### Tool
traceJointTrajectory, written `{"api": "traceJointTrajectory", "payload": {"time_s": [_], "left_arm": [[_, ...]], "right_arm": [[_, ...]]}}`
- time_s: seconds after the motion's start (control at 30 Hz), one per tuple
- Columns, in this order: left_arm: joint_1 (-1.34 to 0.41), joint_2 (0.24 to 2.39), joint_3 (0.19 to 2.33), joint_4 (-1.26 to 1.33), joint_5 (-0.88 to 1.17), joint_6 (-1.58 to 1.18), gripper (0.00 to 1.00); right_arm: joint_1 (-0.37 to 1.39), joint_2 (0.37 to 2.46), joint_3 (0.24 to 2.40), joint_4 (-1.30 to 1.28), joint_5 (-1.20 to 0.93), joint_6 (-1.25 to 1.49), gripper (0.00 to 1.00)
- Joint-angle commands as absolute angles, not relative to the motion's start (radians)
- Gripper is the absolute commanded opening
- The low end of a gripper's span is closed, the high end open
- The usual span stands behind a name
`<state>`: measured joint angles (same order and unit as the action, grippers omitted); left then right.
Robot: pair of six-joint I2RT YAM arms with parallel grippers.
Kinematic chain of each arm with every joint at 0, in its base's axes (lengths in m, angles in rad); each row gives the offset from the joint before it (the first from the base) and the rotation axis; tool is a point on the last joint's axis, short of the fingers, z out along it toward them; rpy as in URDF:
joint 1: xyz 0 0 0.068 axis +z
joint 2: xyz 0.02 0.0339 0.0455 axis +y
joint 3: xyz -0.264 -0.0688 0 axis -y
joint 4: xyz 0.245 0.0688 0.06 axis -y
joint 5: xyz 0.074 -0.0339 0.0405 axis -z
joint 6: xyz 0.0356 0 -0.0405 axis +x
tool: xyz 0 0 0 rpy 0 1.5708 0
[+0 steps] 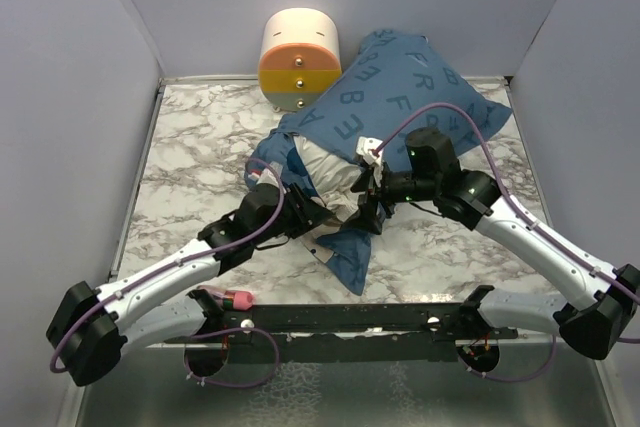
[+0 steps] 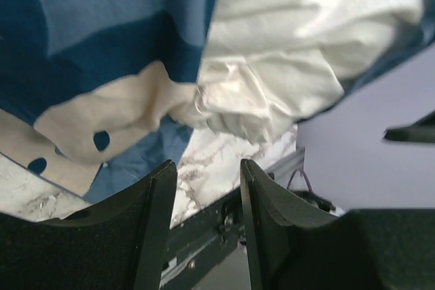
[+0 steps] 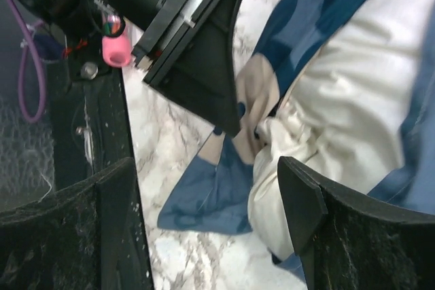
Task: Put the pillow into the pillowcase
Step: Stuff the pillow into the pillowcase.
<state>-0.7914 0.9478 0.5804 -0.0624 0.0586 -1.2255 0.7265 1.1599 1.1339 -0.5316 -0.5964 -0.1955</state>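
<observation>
While the pillow (image 1: pixel 325 169) is lying mostly inside the pillowcase (image 1: pixel 410 87) on the table (image 1: pixel 200 147), its white end is being left poking out. Nothing is being gripped by the left gripper (image 2: pixel 207 168) or the right gripper (image 3: pixel 204 168), both spread apart.

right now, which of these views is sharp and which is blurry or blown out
Top external: sharp and evenly lit, only soft shadows under the arms on the table, no glare. Left wrist: the pillow is washed out by bright light, and the pillowcase is soft from being so close. Right wrist: mild blur on the pillow's folds, near fingers dark and grainy.
</observation>
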Motion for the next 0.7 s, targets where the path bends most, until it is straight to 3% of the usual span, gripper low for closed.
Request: {"api": "traceJointTrajectory", "payload": {"time_s": [0.0,0.5,0.57,0.67], "left_arm": [[-0.819,1.020,0.574,0.074,-0.166,-1.327,0.46],[-0.830,1.135,0.534,0.119,-0.304,-1.307,0.47],[-0.828,1.147,0.528,0.136,-0.295,-1.301,0.47],[-0.827,1.157,0.517,0.158,-0.253,-1.288,0.47]], "right_arm": [[0.726,1.147,1.089,-0.600,-0.554,-0.200,0.84],[0.852,1.440,1.029,-0.468,0.088,-0.323,0.85],[0.853,1.491,1.042,-0.454,0.222,-0.311,0.74],[0.853,1.528,1.041,-0.391,0.348,-0.306,0.29]]}}
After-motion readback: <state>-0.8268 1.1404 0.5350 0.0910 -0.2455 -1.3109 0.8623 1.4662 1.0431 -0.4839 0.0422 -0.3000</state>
